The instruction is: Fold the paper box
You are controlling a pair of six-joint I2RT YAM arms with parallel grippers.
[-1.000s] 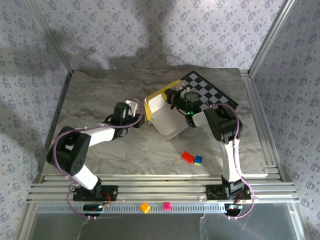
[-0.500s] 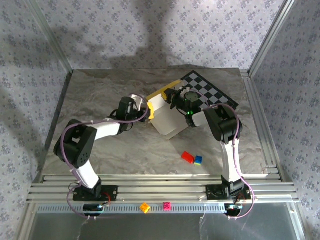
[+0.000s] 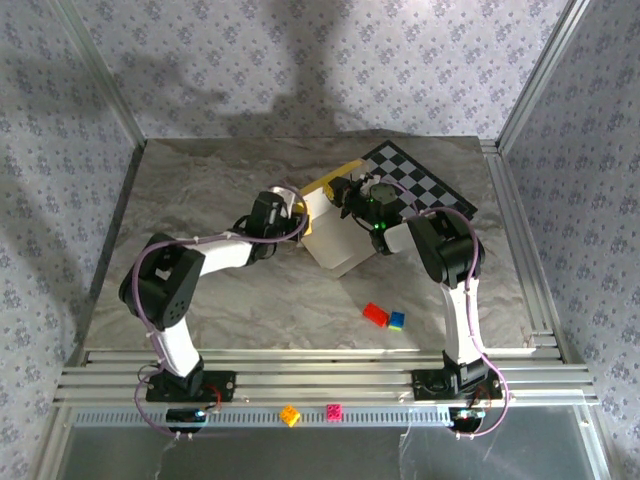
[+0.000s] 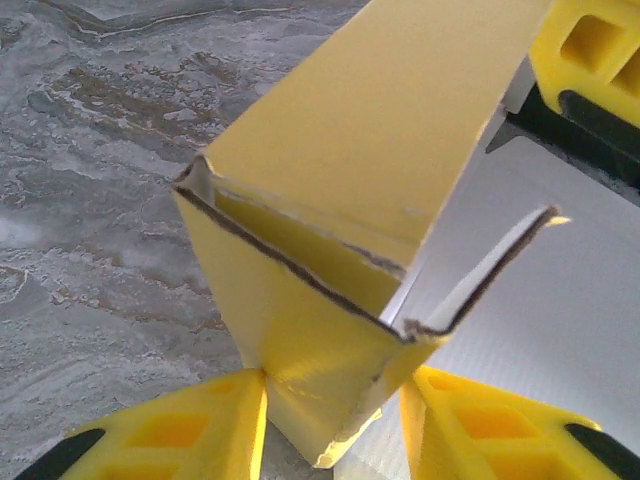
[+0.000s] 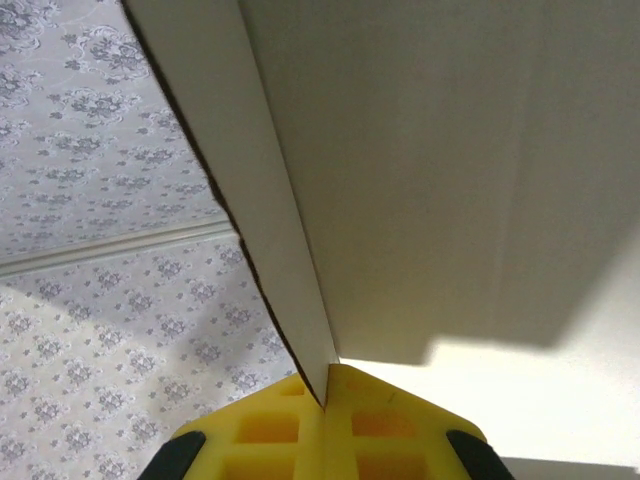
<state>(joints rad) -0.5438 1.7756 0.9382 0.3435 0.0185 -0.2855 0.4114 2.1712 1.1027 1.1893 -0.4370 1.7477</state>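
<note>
Left gripper: jaws part-way apart, around the paper box's folded yellow corner, not yet gripping it. Right gripper: clamped tight on a white panel's edge. Your overhead view puts the box on the table between both grippers, beside the checkerboard mat. Your left wrist view adds the corner's tucked flap and raw cut edges.

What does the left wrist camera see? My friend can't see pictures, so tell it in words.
A folded corner of the yellow paper box pokes between the left hand's two yellow fingers, one on each side of it. The box's white inside shows on the right, and the grey marbled table lies behind on the left.
</note>
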